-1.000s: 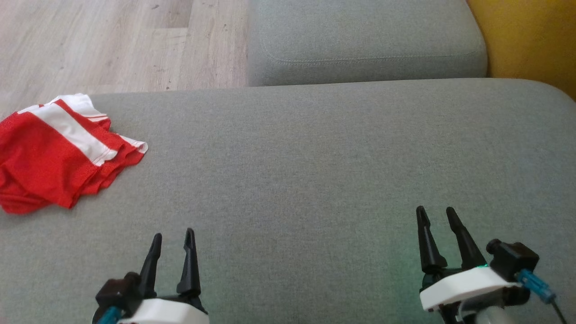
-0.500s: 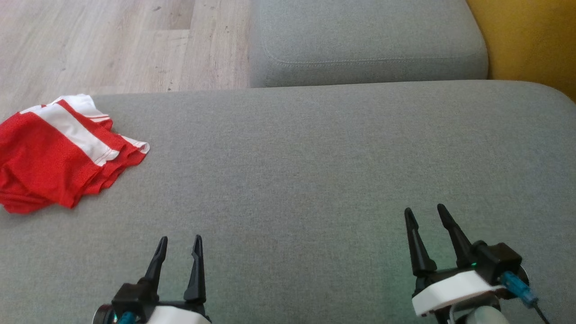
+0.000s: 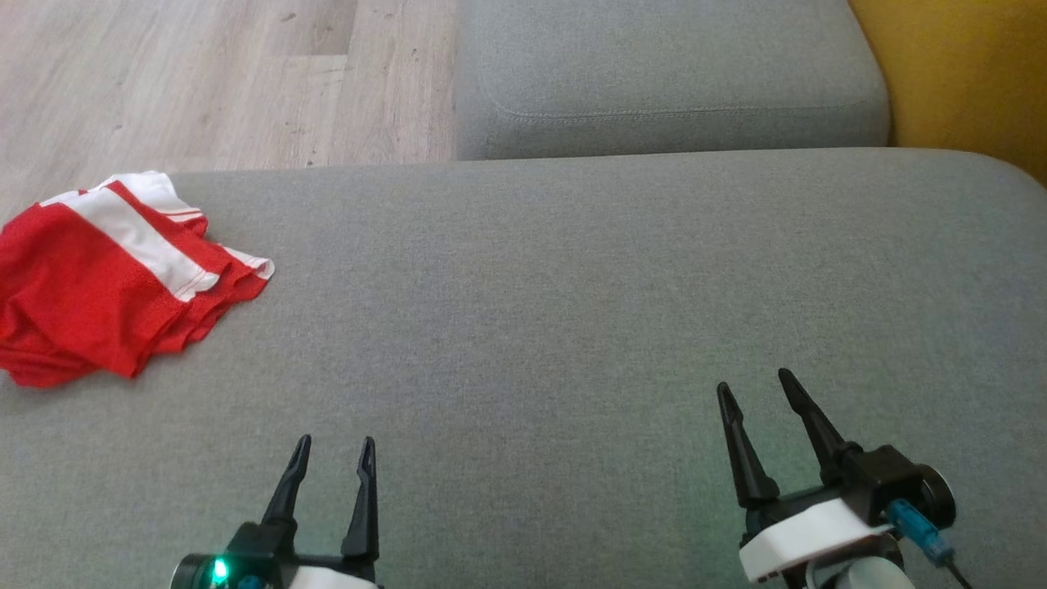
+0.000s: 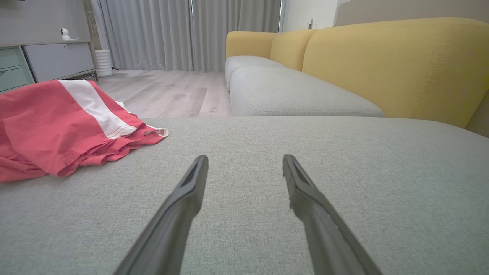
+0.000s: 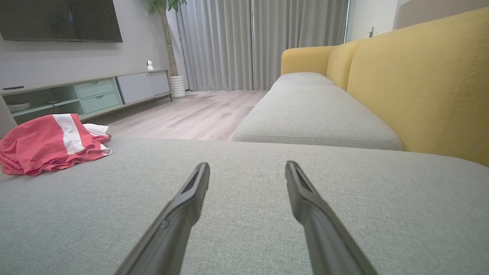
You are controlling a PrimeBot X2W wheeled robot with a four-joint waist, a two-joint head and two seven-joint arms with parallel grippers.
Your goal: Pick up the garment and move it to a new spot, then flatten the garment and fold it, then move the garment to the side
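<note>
Grey sofa cushion (image 3: 572, 286) stretches across the head view, with wood floor (image 3: 204, 82) at the upper left and a yellow backrest (image 3: 965, 74) at the upper right. Over at the left edge lies the red-and-white garment (image 3: 90, 294), bunched in loose folds on the cushion, well apart from both grippers. Left gripper (image 3: 336, 439) sits at the lower left, right gripper (image 3: 752, 378) at the lower right, both with fingers spread and gripping nothing.

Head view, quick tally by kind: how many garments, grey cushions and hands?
Garments: 1, the red and white garment
Grey cushions: 2, the near cushion and the far cushion
Hands: 2, the left hand and the right hand, both open
Total: 5
</note>
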